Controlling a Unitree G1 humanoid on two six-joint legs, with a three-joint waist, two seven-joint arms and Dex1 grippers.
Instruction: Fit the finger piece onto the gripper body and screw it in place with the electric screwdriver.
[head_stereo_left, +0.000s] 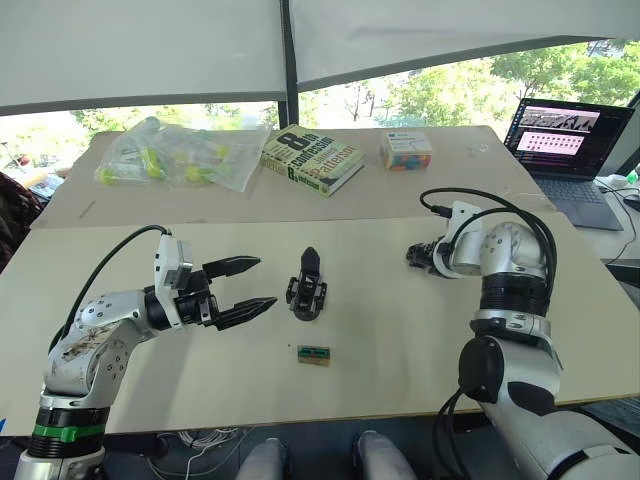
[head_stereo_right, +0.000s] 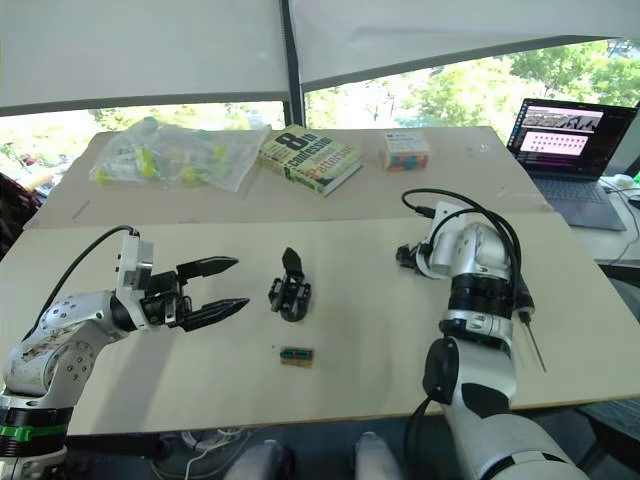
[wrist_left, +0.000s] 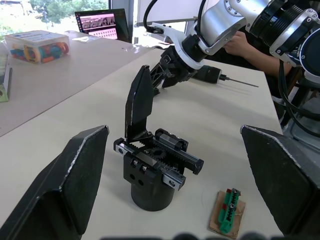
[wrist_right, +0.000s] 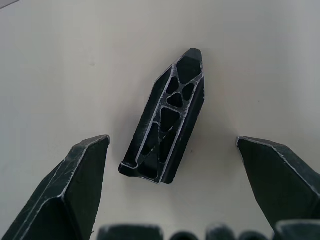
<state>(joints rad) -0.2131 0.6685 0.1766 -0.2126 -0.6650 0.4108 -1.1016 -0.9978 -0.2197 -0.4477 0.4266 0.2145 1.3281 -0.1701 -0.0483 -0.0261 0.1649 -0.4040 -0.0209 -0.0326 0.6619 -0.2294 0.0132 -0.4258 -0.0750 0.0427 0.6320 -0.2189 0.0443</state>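
Observation:
The gripper body (head_stereo_left: 306, 292) stands mid-table, a black block with one black finger rising upright from it, also seen close up (wrist_left: 155, 167). My left gripper (head_stereo_left: 266, 283) is open just to its left, level with it and apart from it. The finger piece (wrist_right: 167, 125), a tapered black ribbed part, lies flat on the table between the spread fingers of my open right gripper (wrist_right: 170, 141), which hovers low over it at the right (head_stereo_left: 418, 255). The electric screwdriver (head_stereo_right: 523, 298) lies beside my right arm, its thin bit (head_stereo_right: 535, 347) pointing toward the table's near edge.
A small green-topped block (head_stereo_left: 314, 354) lies in front of the gripper body. At the back are a plastic bag of parts (head_stereo_left: 175, 155), a book (head_stereo_left: 312, 158) and a box of coloured pieces (head_stereo_left: 405, 150). A laptop (head_stereo_left: 565, 140) sits at the far right.

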